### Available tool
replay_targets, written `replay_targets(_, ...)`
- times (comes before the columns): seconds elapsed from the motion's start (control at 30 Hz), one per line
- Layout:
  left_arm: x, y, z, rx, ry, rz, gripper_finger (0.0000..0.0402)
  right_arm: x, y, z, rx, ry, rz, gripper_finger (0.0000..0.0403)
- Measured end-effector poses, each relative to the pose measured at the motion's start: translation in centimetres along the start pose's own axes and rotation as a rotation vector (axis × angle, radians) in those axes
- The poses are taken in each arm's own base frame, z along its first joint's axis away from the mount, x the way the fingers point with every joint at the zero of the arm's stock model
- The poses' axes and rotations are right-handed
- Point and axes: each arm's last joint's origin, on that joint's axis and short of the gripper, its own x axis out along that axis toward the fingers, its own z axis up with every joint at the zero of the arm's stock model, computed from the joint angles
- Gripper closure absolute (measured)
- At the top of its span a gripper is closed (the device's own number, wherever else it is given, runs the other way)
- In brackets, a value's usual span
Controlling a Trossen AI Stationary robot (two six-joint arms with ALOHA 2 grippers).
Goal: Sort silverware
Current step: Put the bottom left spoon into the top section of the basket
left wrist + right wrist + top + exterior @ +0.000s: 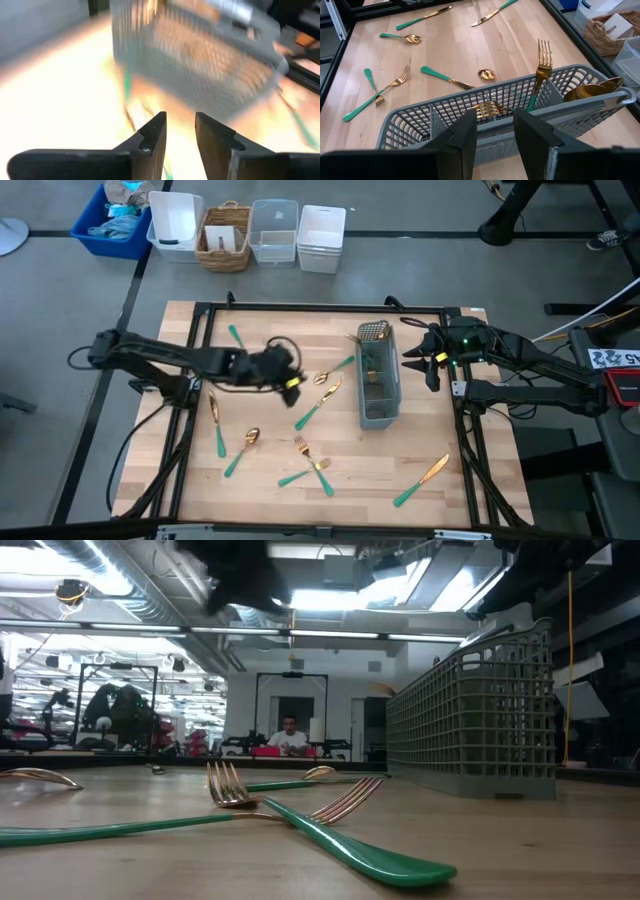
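Left gripper [291, 387] hangs over mid-table, jaws parted a modest gap with nothing between them in its wrist view; that view is smeared by motion, so the arm looks to be travelling. Just beside it lie a spoon [322, 378] and a knife [319, 403], the nearest loose pieces. Beyond them stands the grey mesh caddy [380, 418], already holding an upright fork [542, 65] in one compartment and spoons [590, 91] in the end one. Judgement: next pick is under way. Do it well by settling before descent, straddling one teal handle across its width, away from the neighbouring piece, and closing only once low on the wood. Crossed forks [290, 806] further out need separating first. Right gripper [432, 364] waits beside the caddy's far end, fingers apart, empty.
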Motion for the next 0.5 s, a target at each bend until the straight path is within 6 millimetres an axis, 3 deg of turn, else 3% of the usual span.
replay_targets(0.17, -2.8, -1.3, -4.1, -0.222, 0.315, 0.001, 0.0306, 0.0, 0.0, 0.0, 0.001, -0.001, 0.000, 0.0274)
replay_targets(0.33, -4.2, -3.5, -7.9, -0.233, 0.468, 0.030, 0.0306, 0.0, 0.0, 0.1, 0.001, -0.005, 0.000, 0.0274)
replay_targets(0.5, -4.7, -5.2, -10.5, -0.187, 0.525, 0.018, 0.0306, 0.0, 0.0, 0.1, 0.001, -0.007, 0.006, 0.0274)
